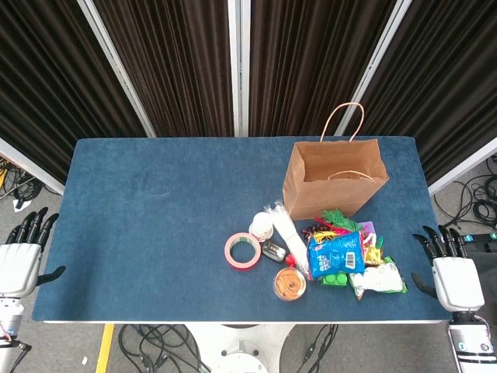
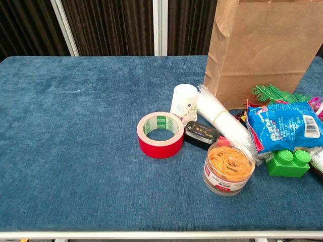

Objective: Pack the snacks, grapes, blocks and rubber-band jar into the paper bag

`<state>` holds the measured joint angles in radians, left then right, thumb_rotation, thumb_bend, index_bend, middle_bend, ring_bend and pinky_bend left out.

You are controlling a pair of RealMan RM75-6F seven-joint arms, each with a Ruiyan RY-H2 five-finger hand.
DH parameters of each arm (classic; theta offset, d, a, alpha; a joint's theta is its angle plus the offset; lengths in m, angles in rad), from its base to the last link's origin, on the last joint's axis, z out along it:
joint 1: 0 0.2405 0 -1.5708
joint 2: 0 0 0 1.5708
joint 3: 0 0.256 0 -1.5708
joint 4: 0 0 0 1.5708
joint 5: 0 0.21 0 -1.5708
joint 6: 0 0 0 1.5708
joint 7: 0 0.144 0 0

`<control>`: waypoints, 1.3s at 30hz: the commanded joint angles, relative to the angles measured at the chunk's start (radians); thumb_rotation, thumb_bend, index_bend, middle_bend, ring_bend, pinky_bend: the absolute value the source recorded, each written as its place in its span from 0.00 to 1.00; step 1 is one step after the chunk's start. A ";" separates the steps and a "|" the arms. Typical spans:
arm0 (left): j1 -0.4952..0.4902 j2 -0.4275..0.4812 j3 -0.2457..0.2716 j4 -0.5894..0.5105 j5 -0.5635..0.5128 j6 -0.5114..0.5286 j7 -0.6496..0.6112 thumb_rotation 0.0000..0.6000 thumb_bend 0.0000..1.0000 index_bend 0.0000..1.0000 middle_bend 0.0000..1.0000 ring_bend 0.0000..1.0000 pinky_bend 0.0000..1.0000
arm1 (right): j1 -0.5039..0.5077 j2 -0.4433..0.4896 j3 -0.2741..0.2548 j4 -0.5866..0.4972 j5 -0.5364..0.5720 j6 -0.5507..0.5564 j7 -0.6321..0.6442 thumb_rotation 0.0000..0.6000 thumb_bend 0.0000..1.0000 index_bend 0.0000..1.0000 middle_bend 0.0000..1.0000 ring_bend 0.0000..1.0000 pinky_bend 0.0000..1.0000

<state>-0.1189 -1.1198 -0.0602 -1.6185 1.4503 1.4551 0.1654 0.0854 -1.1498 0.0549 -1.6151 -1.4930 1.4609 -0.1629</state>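
Observation:
An open brown paper bag (image 1: 335,177) (image 2: 262,45) stands upright at the table's far right. In front of it lies a pile: a blue snack packet (image 1: 335,254) (image 2: 285,126), green blocks (image 1: 335,278) (image 2: 287,162), a white and green snack bag (image 1: 377,278), and green leafy pieces (image 1: 339,219) (image 2: 275,94). The clear jar of orange rubber bands (image 1: 289,283) (image 2: 228,168) stands near the front edge. My left hand (image 1: 19,260) hangs off the table's left edge, fingers spread, holding nothing. My right hand (image 1: 450,273) sits off the right edge, likewise spread. Neither shows in the chest view.
A red tape roll (image 1: 243,251) (image 2: 160,134) lies left of the pile. A white cup (image 1: 261,226) (image 2: 183,102), a small black tin (image 1: 272,250) (image 2: 201,134) and a clear bundle of white sticks (image 1: 289,235) (image 2: 222,121) lie beside it. The blue table (image 1: 155,217) stretches to the left.

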 commanded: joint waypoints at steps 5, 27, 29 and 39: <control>0.004 -0.008 0.001 0.011 0.002 0.007 -0.019 1.00 0.11 0.12 0.13 0.02 0.21 | 0.002 -0.001 -0.001 -0.004 0.002 -0.005 -0.018 1.00 0.11 0.19 0.11 0.00 0.00; 0.003 -0.043 0.026 0.060 0.019 -0.014 -0.046 1.00 0.11 0.12 0.13 0.02 0.21 | 0.145 0.102 0.024 -0.323 0.123 -0.243 -0.316 1.00 0.08 0.17 0.19 0.47 0.60; 0.003 -0.041 0.026 0.060 0.021 -0.013 -0.050 1.00 0.11 0.12 0.13 0.02 0.21 | 0.169 0.090 0.029 -0.324 0.154 -0.273 -0.357 1.00 0.08 0.15 0.18 0.48 0.61; 0.006 -0.038 0.031 0.080 0.024 -0.017 -0.071 1.00 0.11 0.12 0.13 0.02 0.21 | 0.282 -0.038 0.052 -0.294 0.360 -0.368 -0.533 1.00 0.08 0.15 0.16 0.48 0.63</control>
<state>-0.1132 -1.1574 -0.0288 -1.5391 1.4740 1.4388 0.0946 0.3432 -1.1626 0.1005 -1.9151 -1.1595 1.1135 -0.6710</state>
